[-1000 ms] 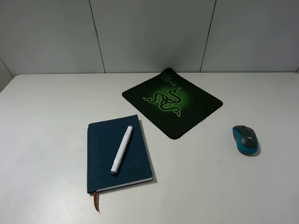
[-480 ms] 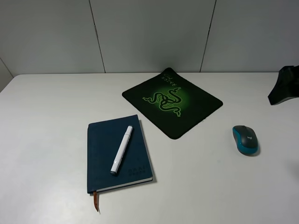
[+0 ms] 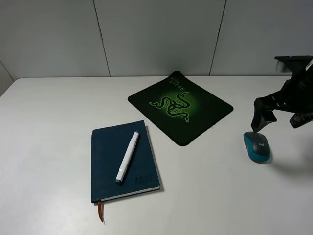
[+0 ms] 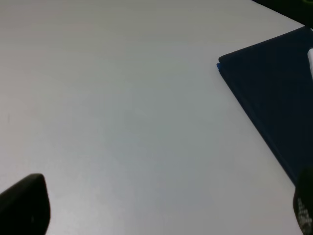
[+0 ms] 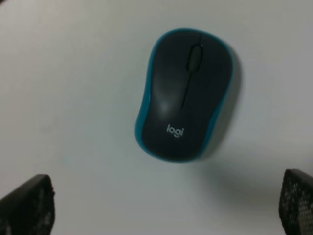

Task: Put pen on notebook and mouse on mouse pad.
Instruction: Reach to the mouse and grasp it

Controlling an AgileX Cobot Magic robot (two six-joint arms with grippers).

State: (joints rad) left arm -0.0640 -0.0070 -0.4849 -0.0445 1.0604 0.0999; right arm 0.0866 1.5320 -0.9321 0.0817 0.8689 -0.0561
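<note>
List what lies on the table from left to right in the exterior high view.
Dark navy-blue hardcover notebook → thin black rectangular mouse pad with a green snake logo → small teal-blue computer mouse with a dark grey top.

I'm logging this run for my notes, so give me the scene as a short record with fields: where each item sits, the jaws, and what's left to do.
pen: lying on the notebook
mouse: on the bare table, right of the pad in the high view, apart from it
right jaws: open, above the mouse, not touching it
left jaws: open, nothing between them, high above the table
done: pen on notebook
left to do: mouse onto pad
</note>
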